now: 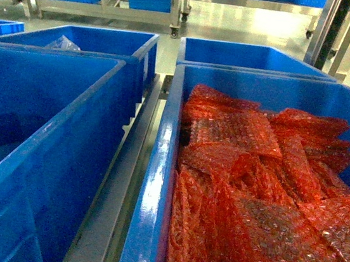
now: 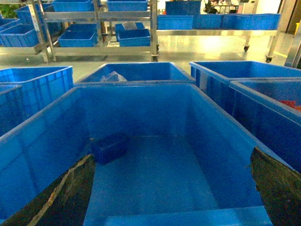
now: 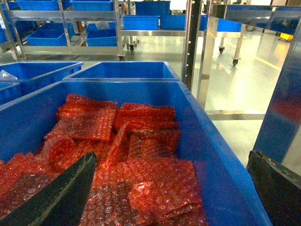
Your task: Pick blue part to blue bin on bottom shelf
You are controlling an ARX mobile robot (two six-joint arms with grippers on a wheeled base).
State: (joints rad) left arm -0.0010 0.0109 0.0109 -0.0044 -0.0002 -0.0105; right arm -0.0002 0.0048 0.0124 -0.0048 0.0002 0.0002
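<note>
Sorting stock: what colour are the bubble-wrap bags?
Red, the bags fill a blue crate; clearest in the right wrist view.

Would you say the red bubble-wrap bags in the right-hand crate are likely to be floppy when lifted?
Probably floppy: the red bubble-wrap bags lie creased and folded over one another. Likely light, being thin bubble film. Their glossy surface may slip.

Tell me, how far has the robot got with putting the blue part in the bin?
It looks not yet begun: a small blue part still lies on the floor of the left-hand blue crate. Nothing is in hand: the left gripper, over that crate, has open, empty jaws, and so does the right gripper, over the crate of red bags. Picking the part up and putting it in the bin both remain.
</note>
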